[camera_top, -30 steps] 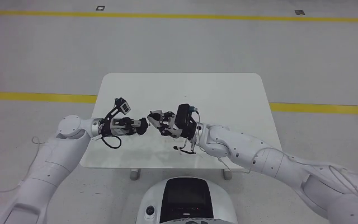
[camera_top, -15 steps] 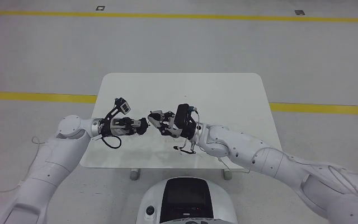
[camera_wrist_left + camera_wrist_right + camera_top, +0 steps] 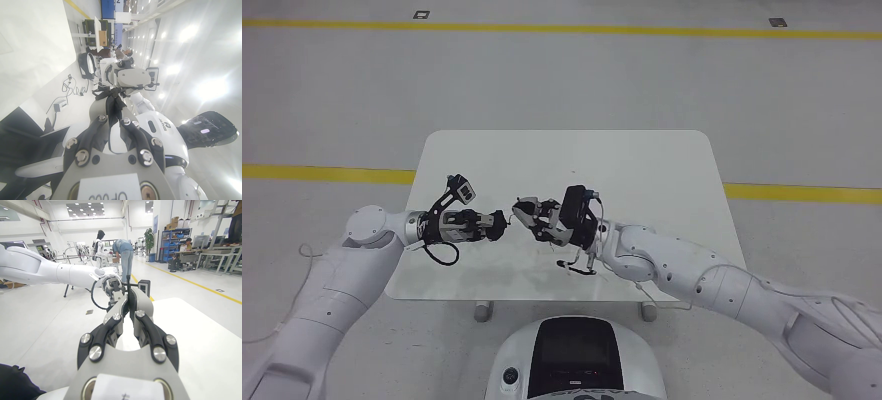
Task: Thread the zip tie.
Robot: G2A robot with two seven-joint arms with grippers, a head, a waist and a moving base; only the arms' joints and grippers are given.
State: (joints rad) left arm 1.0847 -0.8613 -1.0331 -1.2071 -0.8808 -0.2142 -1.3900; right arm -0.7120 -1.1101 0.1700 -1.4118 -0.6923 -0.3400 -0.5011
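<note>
White table lies under both arms, which meet above its near half. Closest in the right wrist view, the right gripper presses its ribbed pads together on the thin black zip tie, whose end stands upright above the fingertips. Just beyond, facing it, the left gripper also has its fingers closed. Its own wrist view shows dark shapes at the tips, too murky to tell what they pinch. From above, a small gap separates the two grippers.

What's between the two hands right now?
Only the zip tie, gripped by the left hand and the right hand, crosses the short gap above the table; clearest in the right wrist view.
</note>
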